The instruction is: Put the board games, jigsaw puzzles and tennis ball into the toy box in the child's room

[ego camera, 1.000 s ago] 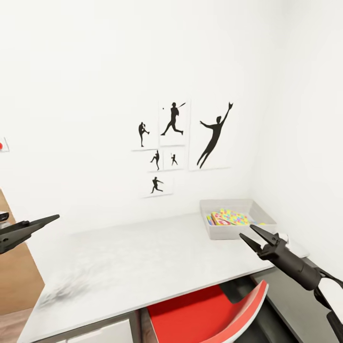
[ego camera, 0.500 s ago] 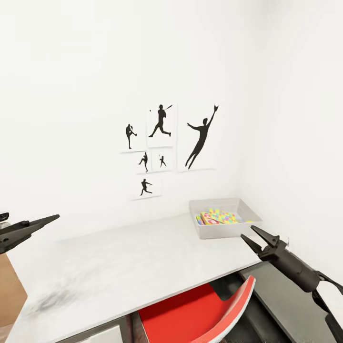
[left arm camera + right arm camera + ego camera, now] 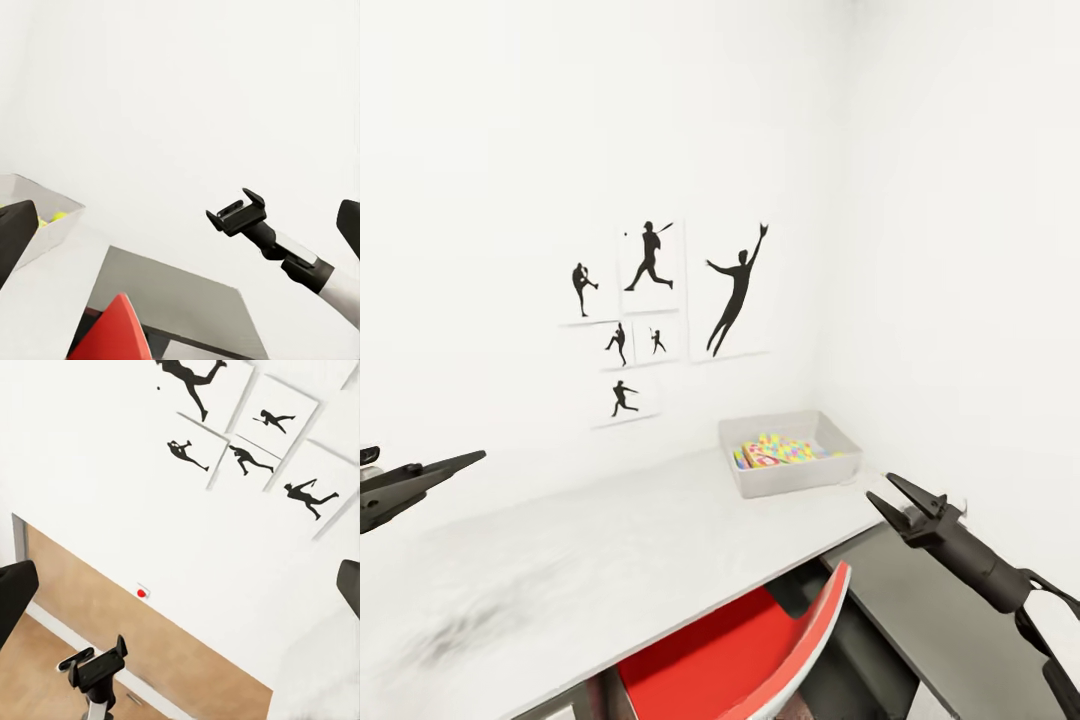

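Now the shallow pale grey toy box [image 3: 792, 452] sits at the far corner of the mottled grey-white counter [image 3: 610, 560], bright multicoloured puzzle squares [image 3: 785, 449] inside it. Both arms hover empty: left end effector [image 3: 445, 467] and right end effector [image 3: 905, 498] spread wide, probably ready to collect more. A red chair [image 3: 760, 655] tucks underneath.
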Available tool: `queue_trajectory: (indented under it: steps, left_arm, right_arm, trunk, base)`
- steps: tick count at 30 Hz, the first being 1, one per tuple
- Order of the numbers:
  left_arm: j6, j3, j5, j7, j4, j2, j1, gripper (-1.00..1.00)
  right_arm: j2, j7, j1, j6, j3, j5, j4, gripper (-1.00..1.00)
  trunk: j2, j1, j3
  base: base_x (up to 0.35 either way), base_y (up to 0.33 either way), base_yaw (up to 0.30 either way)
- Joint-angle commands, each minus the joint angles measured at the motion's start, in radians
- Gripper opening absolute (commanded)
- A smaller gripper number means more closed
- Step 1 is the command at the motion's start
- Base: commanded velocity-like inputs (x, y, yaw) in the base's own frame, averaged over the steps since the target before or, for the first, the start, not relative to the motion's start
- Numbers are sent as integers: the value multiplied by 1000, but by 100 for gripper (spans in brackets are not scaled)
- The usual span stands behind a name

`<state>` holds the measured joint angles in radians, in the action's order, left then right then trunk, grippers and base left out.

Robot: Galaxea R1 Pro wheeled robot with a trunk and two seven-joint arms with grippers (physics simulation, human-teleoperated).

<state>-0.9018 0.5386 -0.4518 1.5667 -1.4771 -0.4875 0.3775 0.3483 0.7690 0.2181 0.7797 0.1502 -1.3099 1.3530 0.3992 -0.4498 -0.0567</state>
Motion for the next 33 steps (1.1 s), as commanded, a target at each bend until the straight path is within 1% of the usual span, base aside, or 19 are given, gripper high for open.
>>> queue_trajectory:
  steps: [1,5,13,27,33]
  left_arm:
    - [-11,0,1,4,0,0,0,100]
    - [-11,1,1,4,0,0,0,100]
    - [-10,1,1,4,0,-1,0,100]
    - [-10,1,1,4,0,-1,0,100]
    - [-11,1,1,4,0,-1,0,100]
  right_arm:
    - [0,0,1,6,0,-4,-1,100]
    - [0,2,1,6,0,-4,0,100]
    - [0,11,1,8,1,-9,-4,100]
    - [0,12,1,9,2,-11,-6,100]
    - [0,12,1,9,2,-13,-32,100]
  trunk:
    - [1,0,0]
    - [1,0,-2]
    - [1,0,-3]
    - [1,0,-10]
    - [1,0,-13]
  base:
    - [-107,6,-277]
    - [-177,59,-273]
    - [-59,18,-138]
    - [-40,0,-263]
    - [-16,1,-272]
